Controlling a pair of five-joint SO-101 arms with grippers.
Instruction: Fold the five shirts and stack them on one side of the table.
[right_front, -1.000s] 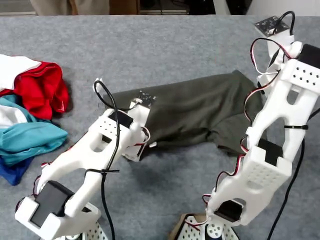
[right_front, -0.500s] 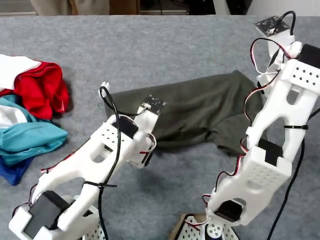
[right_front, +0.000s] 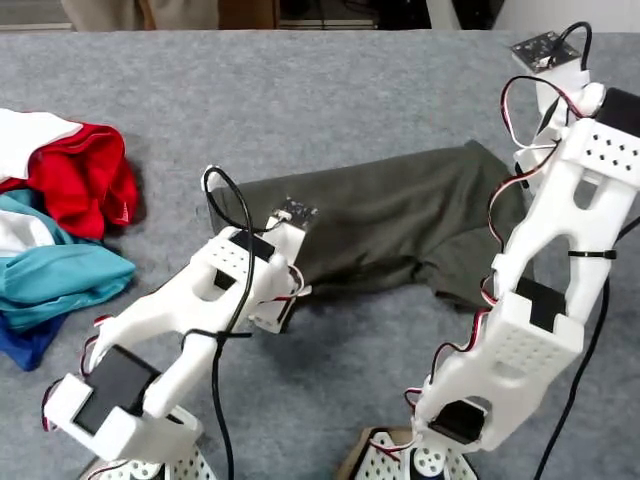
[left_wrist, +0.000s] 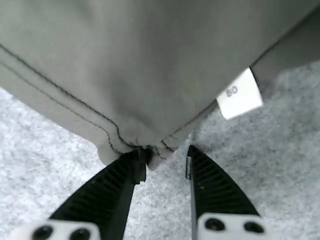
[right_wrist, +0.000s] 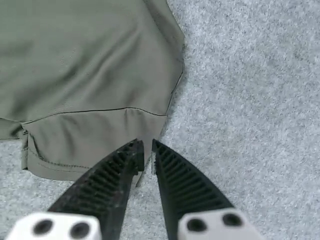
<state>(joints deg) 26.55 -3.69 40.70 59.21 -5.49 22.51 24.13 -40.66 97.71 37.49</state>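
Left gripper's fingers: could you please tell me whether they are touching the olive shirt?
Touching. The left wrist view shows a corner of the olive shirt between the open fingers of the left gripper, one fingertip against the hem, the other just clear.

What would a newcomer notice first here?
An olive shirt lies spread across the grey table. The left gripper straddles one hem corner, open, while the right gripper hovers, shut, over the opposite end. A pile of red, white, teal and blue shirts sits at the table's edge.
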